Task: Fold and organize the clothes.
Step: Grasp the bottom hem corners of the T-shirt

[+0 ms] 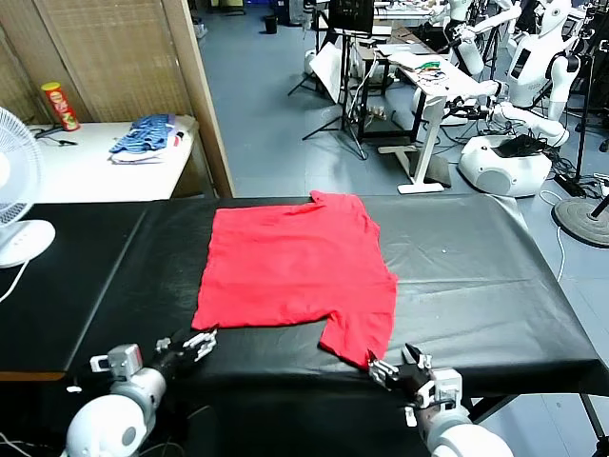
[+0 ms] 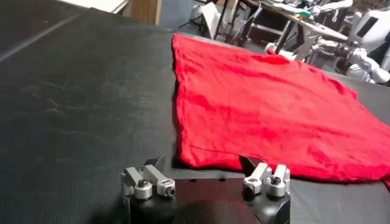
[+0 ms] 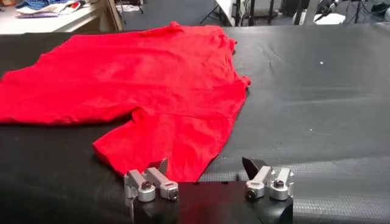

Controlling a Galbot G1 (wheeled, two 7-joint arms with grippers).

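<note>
From my seat, far left stands a white fan (image 1: 13,186), and behind it a white side table (image 1: 90,176) carrying a red chip can (image 1: 60,105) and a blue-and-white cloth pile (image 1: 147,136). My left pincer (image 1: 198,344) sits low at the near edge of the black surface (image 1: 476,276), its jaws spread and holding nothing. In the left wrist view that left pincer (image 2: 202,163) faces the near left corner of the red T-shirt (image 2: 274,109), with the hem just ahead of the fingertips; I cannot tell whether they touch.

The T-shirt (image 1: 295,267) lies flat in the middle of the surface, between my two pincers and beyond them, one sleeve reaching toward the near right edge.

My right pincer (image 1: 387,369) rests at the near edge too, released and empty, just beside the tip of that sleeve. In the right wrist view the sleeve of the T-shirt (image 3: 164,146) ends just ahead of the right pincer (image 3: 206,164), nearer one finger (image 3: 159,166) than the other.

Far right, beyond the surface, other white robots (image 1: 519,105) and desks fill the room.
</note>
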